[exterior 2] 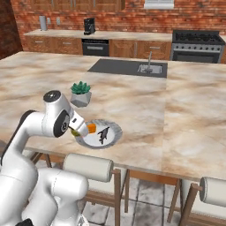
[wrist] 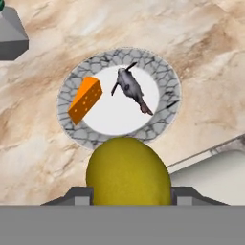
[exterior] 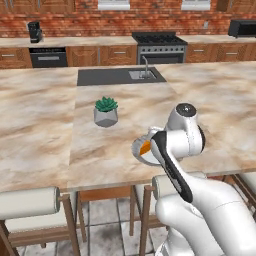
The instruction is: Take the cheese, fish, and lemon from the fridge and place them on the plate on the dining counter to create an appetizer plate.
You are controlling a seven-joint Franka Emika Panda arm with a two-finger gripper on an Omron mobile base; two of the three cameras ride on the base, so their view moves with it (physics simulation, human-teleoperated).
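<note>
The gripper (wrist: 129, 201) holds the lemon (wrist: 128, 178) between its jaws, above the near rim of the plate (wrist: 162, 124), which sits close to the near edge of the dining counter (wrist: 201, 43). To finish well, I judge it should carry the lemon over the bare white middle and lower before letting go, since it may roll. The cheese (wrist: 85, 99) lies on the plate's left, the fish (wrist: 130, 88) at its centre. Beyond stands a potted plant (exterior 2: 81, 94), apart; farther off, the sink (exterior 2: 128, 67).

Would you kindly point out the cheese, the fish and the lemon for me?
cheese (wrist: 85, 100): hand view, middle of the orange wedge.
fish (wrist: 130, 88): hand view, middle of its grey body.
lemon (wrist: 128, 173): hand view, centre of the yellow fruit.
</note>
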